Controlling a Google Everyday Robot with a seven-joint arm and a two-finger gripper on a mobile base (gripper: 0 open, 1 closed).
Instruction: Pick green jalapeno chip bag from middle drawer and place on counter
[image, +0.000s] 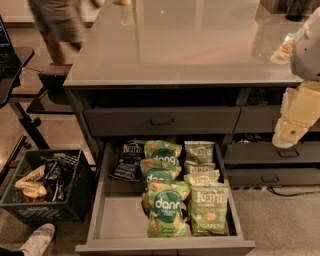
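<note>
step: approach, pick not begun | middle drawer open, near | green jalapeno chip bag in near-right corner, reads "Kettle" / "JALAPENO", touching "dang" bags on its left | gripper at right, above drawer level, well apart from bag; open or closed: can't tell | next: swing left + down onto bag | counter far

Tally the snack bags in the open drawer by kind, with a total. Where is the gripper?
dark blue Kettle bag: 1
bright green dang bags: 3 showing
pale green Kettle bags: 4 showing, overlapping; only the front one reads JALAPENO
Total: 8 bags showing in the middle drawer
The gripper hangs at the right edge, outside the drawer and clear of all the bags.
</note>
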